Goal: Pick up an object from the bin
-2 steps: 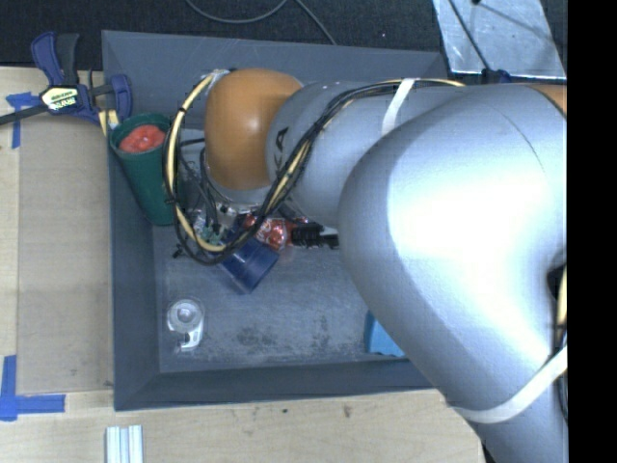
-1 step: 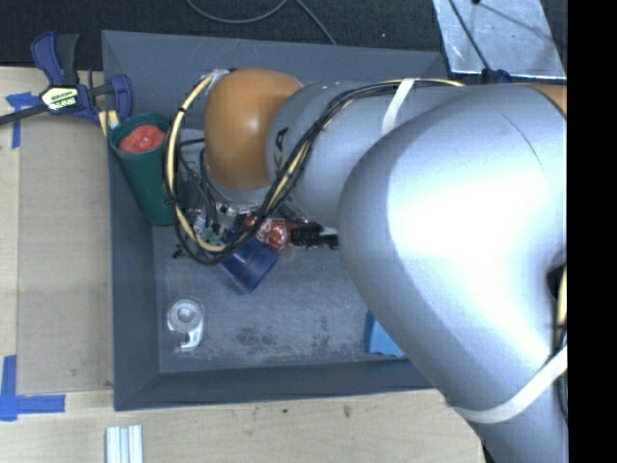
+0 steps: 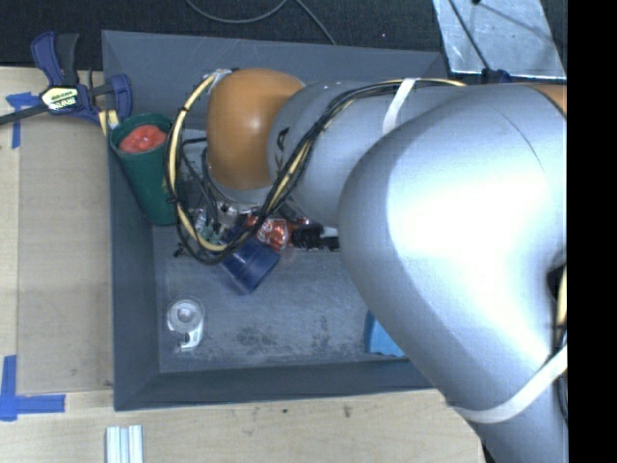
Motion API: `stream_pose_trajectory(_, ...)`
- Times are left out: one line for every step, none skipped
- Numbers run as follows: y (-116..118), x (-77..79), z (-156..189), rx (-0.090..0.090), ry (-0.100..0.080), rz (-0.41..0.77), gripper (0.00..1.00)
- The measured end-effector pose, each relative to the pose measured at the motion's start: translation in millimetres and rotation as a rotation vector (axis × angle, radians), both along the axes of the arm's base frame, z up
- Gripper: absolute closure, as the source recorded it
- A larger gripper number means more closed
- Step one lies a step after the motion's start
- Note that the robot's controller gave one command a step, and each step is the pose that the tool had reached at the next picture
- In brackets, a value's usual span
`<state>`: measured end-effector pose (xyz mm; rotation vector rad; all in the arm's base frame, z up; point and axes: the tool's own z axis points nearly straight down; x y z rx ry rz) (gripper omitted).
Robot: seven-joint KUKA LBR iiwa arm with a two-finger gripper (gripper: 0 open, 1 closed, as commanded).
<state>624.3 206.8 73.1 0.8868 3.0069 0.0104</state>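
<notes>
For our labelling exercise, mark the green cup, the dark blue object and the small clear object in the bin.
green cup (image 3: 147,187), camera view, on its side wall.
dark blue object (image 3: 249,266), camera view, on its visible middle.
small clear object (image 3: 184,316), camera view, on its round top.

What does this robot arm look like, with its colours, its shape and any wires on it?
The arm is thick and rounded, like fat tubes joined together, in smooth silver-grey metal with narrow white bands across it. Near its tip sits a glossy, dome-shaped orange cover. Yellow and black cables loop loosely around that cover and run back along the arm.
</notes>
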Motion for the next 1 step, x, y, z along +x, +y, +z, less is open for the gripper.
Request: stream_pose_trajectory(-15.9,0.5,1.1,0.001,0.001,-0.138,1.0)
